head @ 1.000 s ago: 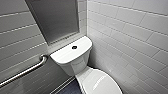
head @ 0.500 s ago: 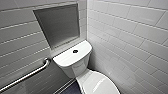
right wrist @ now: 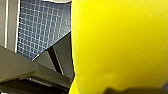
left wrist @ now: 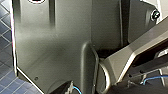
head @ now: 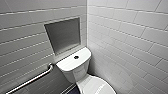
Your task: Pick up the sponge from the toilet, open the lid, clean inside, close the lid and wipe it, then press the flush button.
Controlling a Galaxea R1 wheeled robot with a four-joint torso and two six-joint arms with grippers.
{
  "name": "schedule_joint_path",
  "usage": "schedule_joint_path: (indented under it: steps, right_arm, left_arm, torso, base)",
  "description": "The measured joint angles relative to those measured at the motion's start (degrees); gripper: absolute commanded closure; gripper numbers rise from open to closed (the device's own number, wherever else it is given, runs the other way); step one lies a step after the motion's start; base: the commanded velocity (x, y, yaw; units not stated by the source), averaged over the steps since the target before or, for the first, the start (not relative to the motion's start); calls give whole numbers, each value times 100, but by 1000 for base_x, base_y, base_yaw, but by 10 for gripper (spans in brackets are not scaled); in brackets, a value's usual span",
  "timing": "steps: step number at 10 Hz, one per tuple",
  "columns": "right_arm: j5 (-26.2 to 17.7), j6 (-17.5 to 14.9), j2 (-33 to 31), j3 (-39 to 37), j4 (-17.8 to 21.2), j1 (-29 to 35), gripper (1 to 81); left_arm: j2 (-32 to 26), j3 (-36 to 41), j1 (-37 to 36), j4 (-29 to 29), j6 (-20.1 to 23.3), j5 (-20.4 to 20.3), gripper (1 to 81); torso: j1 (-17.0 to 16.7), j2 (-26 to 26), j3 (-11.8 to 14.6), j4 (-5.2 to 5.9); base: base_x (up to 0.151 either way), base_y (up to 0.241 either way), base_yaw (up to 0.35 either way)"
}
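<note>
Tiles in pale bands cover the left wall (head: 22,42), and low on it we see a metal grab bar (head: 32,79) running slantwise, its lower end cut off by the picture's edge. Next to the right a shallow grey niche (head: 63,35) is sunk in that wall, its inside too dim for us to make out. Below it, in the corner, stands the toilet (head: 75,68), with the round dark flush button (head: 76,57) in the middle of the flat tank top. The lid (head: 96,86) lies shut over the bowl, but its front is cut off at the bottom edge, and the grey marks on it are too blurred to read. Further right runs the second tiled wall (head: 130,40). In the left wrist view the robot's own dark plate hides nearly everything, with a strip of dark blue floor (left wrist: 5,37) beside it; we cannot tell whether the left gripper is released or clenched. In the right wrist view the sponge (right wrist: 120,45) sits hard up against the camera, off the toilet and above the floor, hiding much behind it. The right gripper (right wrist: 125,90) grasps it, as far as we can judge: a dark sliver at the sponge's edge is all we can make out of it.
</note>
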Motion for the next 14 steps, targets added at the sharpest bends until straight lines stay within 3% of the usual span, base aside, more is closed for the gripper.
schedule_joint_path:
  steps: [6,9,14]
  right_arm:
    - [-185,-24,662,-789,-41,-2,811]
    - [-507,-41,852,-1175,-52,-5,811]
    - [-560,-39,941,-1263,-55,-73,811]
  left_arm:
    - [452,-638,-20,0,0,27,10]
    - [739,-1147,-13,0,0,41,10]
    - [800,-1296,111,0,0,113,10]
  torso:
    - [-725,1152,162,0]
    - [-1091,1707,732,0]
    - [-1744,2695,1772,0]
  base:
    - [0,0,0]
    - [0,0,0]
    - [0,0,0]
